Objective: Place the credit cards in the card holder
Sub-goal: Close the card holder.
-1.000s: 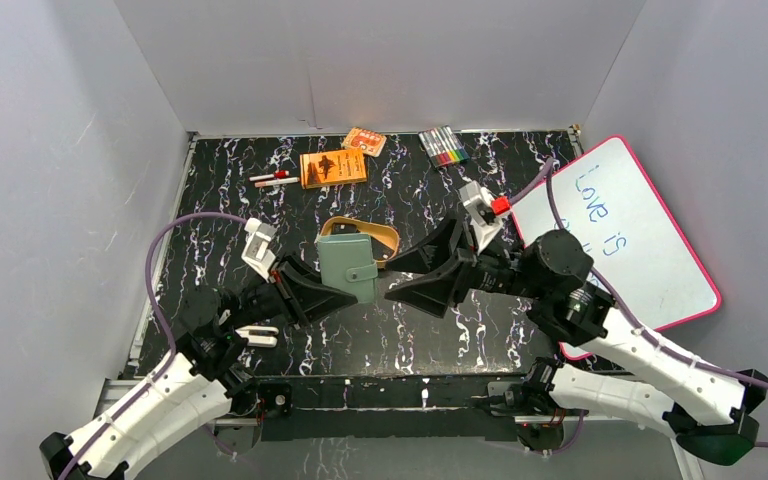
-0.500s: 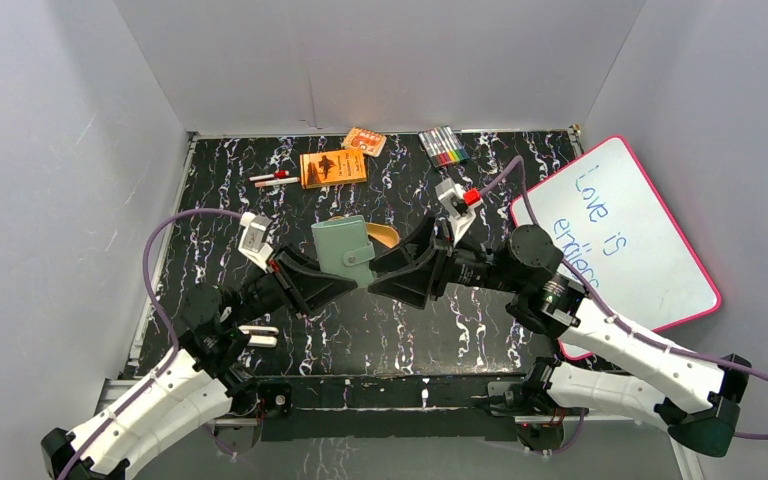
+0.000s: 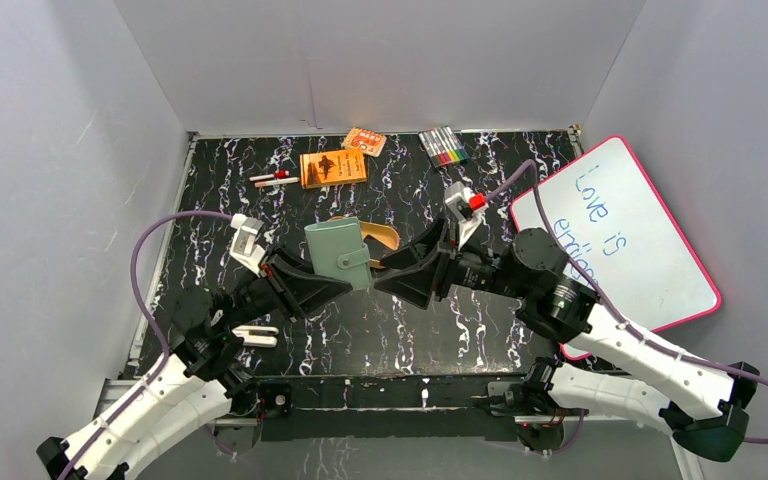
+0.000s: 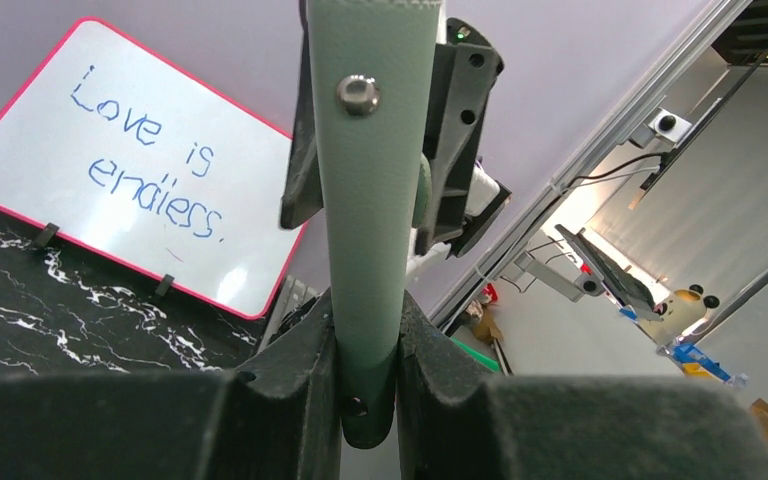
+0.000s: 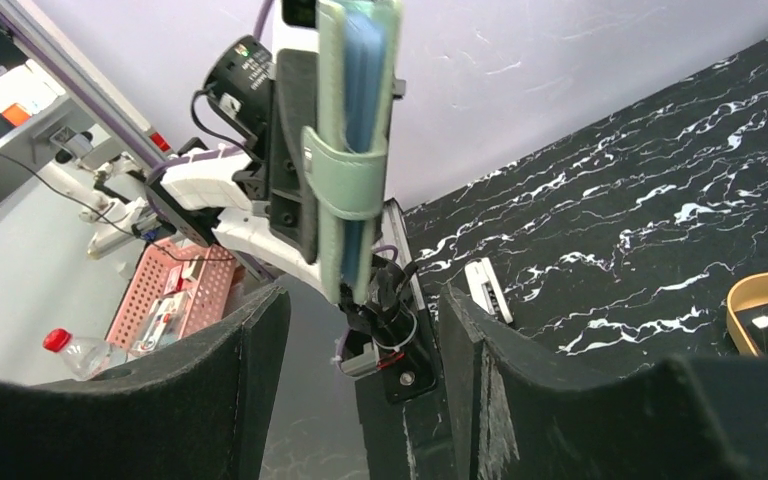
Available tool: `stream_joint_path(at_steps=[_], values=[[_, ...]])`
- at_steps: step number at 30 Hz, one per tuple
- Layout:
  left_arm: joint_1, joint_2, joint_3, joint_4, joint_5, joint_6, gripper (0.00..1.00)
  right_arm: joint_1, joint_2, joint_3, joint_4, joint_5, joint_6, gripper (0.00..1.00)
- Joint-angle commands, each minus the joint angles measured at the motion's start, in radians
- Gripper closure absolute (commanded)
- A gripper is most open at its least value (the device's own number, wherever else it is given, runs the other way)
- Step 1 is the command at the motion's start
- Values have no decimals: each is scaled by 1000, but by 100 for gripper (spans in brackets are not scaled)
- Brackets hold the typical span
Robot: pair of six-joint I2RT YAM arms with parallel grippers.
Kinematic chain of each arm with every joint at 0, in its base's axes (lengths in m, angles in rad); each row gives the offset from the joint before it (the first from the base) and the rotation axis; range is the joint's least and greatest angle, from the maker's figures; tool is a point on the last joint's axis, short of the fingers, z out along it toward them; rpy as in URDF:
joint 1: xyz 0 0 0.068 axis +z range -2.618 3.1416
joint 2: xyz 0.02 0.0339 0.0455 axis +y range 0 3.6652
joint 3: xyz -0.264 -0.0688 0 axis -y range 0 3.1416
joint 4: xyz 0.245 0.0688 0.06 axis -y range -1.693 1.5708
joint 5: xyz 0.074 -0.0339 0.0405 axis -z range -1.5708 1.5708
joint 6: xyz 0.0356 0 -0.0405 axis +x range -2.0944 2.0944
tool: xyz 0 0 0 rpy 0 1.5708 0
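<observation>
We've got the green card holder [image 3: 338, 255] pinched by one end in our left gripper [image 4: 368, 350], up off the table, edge-on to our right gripper [image 3: 385, 276], jaws spread, just beside it. Credit cards? Can't spot them.

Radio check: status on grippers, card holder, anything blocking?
Left gripper shut on card holder, held aloft. Right gripper open, close beside it. Credit cards not spotted. Nothing blocking.

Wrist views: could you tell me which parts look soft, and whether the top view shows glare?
Left wrist view: the left hand is dark and soft along the bottom; the card holder and whiteboard are crisp. Right wrist view: the right hand is blurred, the table sharp. Top view: even light, no glare on the whiteboard.
</observation>
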Motion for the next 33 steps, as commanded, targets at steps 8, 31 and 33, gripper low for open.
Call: stream_joint_path(at_steps=[8,31,33], values=[[-4,25,68,65,26,7,100,1,78,-21,255,-92,137,37],[-5,38,55,59,43,4,96,2,148,-62,404,-81,234,94],[-4,28,76,-22,36,55,63,2,142,-65,403,-85,224,100]])
